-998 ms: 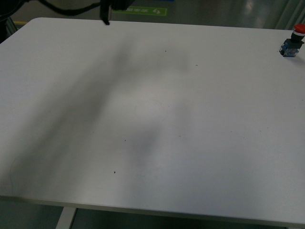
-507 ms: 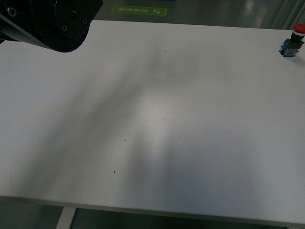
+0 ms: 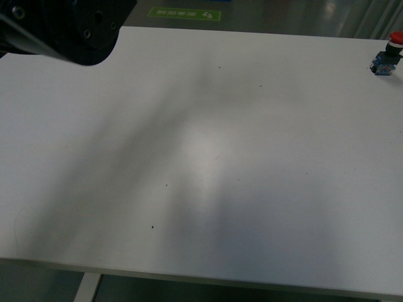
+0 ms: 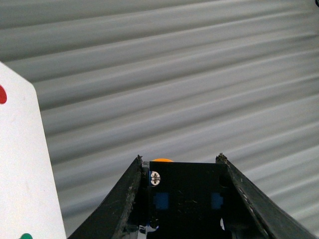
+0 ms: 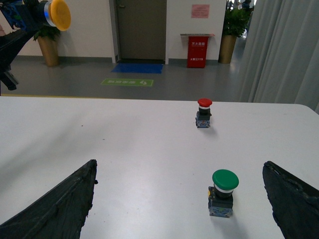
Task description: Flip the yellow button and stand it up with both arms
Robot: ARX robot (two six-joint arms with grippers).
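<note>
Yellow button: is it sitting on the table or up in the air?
In the air: the left gripper clamps the yellow button by its body; the right wrist view shows it above the table.

The yellow button [image 4: 187,199] is clamped between the dark fingers [image 4: 124,199] of the left hand [image 4: 180,160]. Its black body fills the gap, and a screw [image 4: 155,178] and two blue patches are shown on it. A sliver of orange cap is seen beyond. A blurred, ribbed grey wall [image 4: 174,74] and a white surface [image 4: 25,164] are seen behind.
</note>
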